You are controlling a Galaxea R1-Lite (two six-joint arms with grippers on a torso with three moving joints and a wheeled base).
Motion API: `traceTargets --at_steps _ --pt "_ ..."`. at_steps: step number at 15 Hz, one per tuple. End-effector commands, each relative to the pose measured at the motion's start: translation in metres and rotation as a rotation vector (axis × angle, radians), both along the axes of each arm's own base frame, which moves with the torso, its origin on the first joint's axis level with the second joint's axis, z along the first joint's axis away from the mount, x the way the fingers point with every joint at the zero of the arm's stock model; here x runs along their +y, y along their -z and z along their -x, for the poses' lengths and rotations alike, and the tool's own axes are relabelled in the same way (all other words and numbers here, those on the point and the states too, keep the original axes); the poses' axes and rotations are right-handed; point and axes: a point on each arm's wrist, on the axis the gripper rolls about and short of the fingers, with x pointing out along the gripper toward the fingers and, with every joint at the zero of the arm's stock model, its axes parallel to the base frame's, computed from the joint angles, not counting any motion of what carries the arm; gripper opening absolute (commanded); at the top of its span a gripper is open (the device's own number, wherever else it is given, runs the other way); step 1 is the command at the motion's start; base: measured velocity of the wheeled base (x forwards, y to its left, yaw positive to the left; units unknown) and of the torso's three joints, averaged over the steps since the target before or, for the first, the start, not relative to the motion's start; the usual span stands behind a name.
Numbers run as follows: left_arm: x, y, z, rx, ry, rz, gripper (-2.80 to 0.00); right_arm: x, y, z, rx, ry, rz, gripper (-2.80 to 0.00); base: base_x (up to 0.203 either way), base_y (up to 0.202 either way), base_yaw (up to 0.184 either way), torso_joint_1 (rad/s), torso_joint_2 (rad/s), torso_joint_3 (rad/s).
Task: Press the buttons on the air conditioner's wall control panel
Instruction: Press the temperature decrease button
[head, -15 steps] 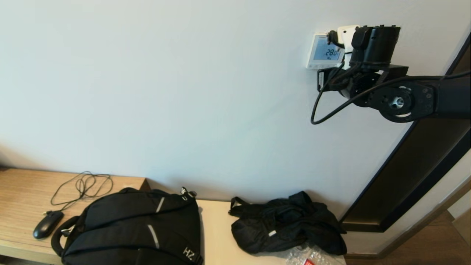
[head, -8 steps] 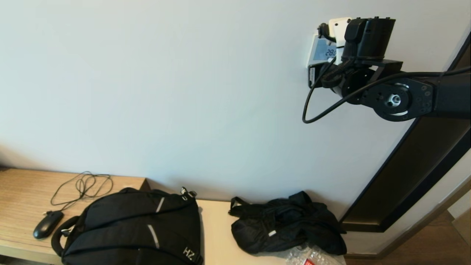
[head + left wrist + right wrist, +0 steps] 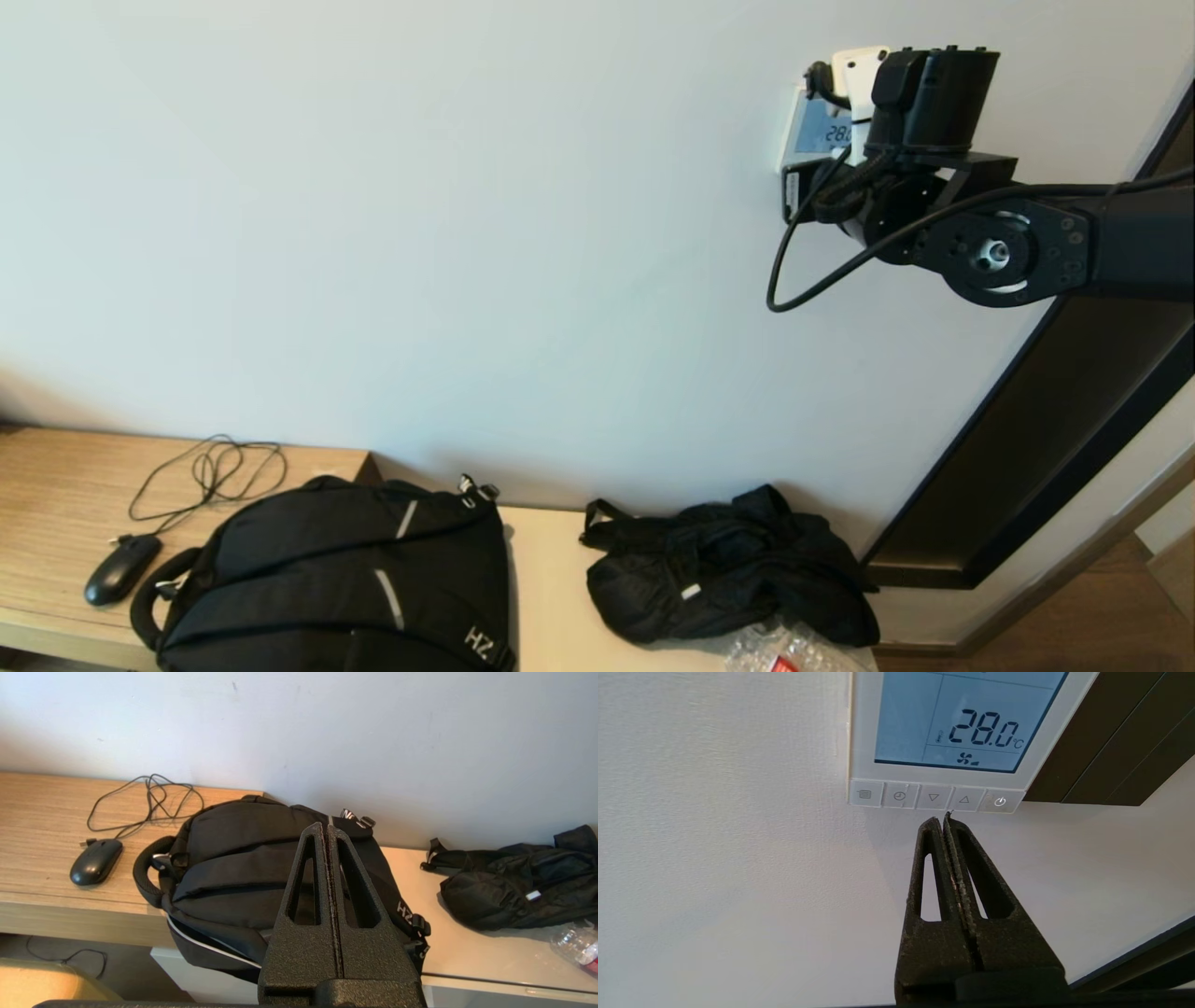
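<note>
Head view: a pale wall fills most of the scene, with a low wooden table [image 3: 56, 495] along its foot. High on the wall, toward the robot's right, sits the air conditioner's control panel [image 3: 810, 126], a white box with a lit blue screen. The right arm reaches up to it, and its black wrist covers most of the panel's right and lower parts.

The right wrist view shows the panel close up [image 3: 896, 728]. The screen reads 28.0 °C with a fan symbol beneath. A row of five buttons [image 3: 934, 797] runs along the panel's lower edge: menu, clock, down arrow, up arrow and power. The right gripper [image 3: 947, 819] has its fingers pressed together into one point, empty. The tip sits just below the button row, between the down arrow and the up arrow; whether it touches the panel is unclear.

In the left wrist view, the left gripper [image 3: 327, 828] hangs above the table with its fingers pressed together, holding nothing.

On the table lie a black computer mouse [image 3: 121, 567] with a looped cord, a black backpack [image 3: 336, 579] beside it, and a crumpled black bag [image 3: 728, 569] further right. Dark door trim [image 3: 1046, 448] runs diagonally at the right.
</note>
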Motion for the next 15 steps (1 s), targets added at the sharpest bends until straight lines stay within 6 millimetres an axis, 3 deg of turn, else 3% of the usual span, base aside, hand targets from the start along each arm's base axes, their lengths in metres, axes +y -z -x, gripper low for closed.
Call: traceTargets --at_steps 1,15 --pt "0.0 0.0 0.0 0.0 0.0 -0.001 -2.8 0.002 0.005 -0.005 0.008 0.002 0.005 -2.8 0.0 0.0 0.0 0.0 0.0 0.0" --pt "0.0 0.0 0.0 0.0 0.0 0.001 -2.8 -0.008 0.005 -0.019 -0.002 0.038 0.015 -2.8 0.0 0.0 0.0 0.0 0.0 0.0"
